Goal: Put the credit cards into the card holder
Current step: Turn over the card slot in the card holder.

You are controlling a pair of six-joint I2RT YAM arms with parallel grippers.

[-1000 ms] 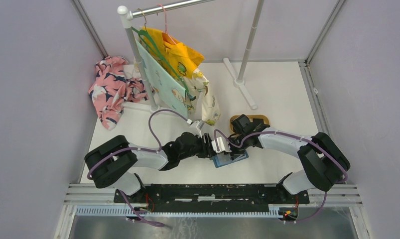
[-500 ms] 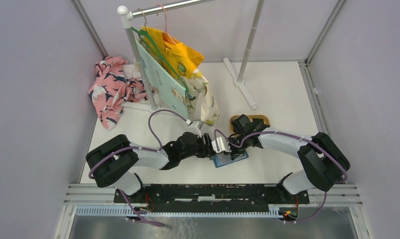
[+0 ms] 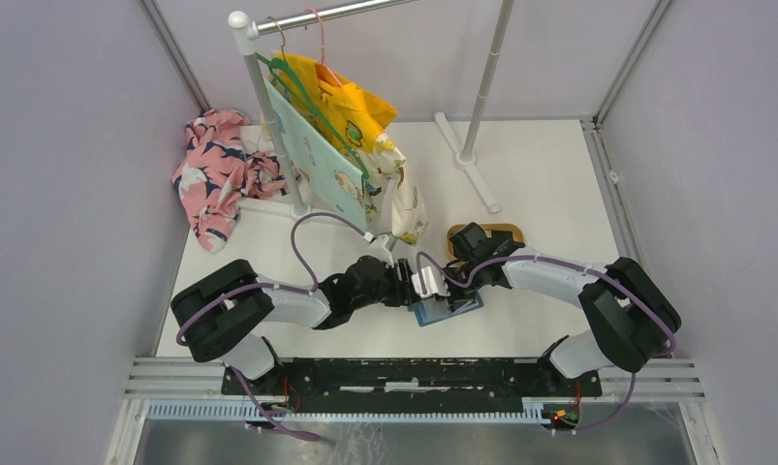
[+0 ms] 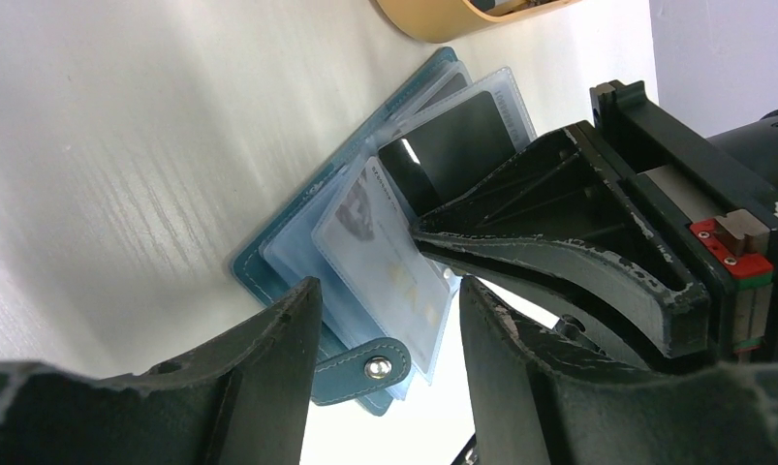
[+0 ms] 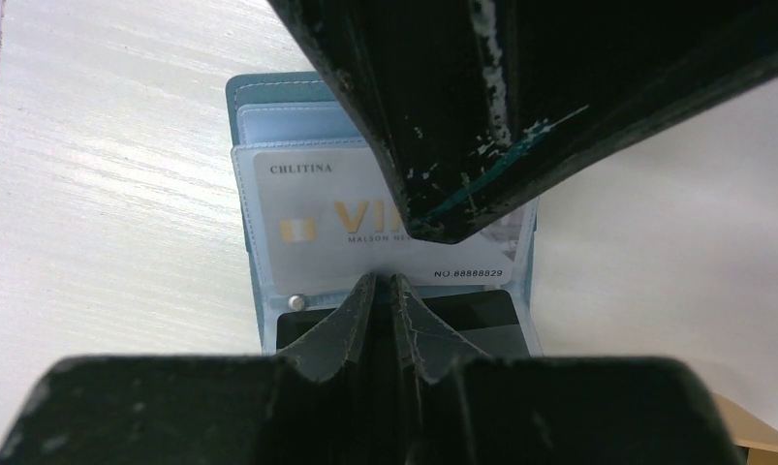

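Note:
The teal card holder (image 3: 452, 312) lies open on the white table between both grippers. In the right wrist view its rim (image 5: 237, 92) frames a clear sleeve holding a pale card (image 5: 307, 203) printed with gold letters. A dark credit card (image 5: 482, 315) lies flat in the sleeve just below. My right gripper (image 5: 385, 279) is shut, its tips at the pale card's lower edge; I see nothing pinched. My left gripper (image 4: 387, 291) hangs open over the holder's snap tab (image 4: 365, 368), touching nothing. Beside it are the right gripper (image 4: 416, 228) and the dark card (image 4: 462, 131).
A tan oval tray (image 3: 509, 232) sits just behind the holder, under the right arm. A clothes rack with hanging garments (image 3: 336, 126) stands at the back left, with its foot (image 3: 467, 170) at the back centre. A floral cloth (image 3: 215, 165) lies heaped at the far left.
The left arm's elbow has crept slightly to the right. Both grippers and the card holder stay where they were.

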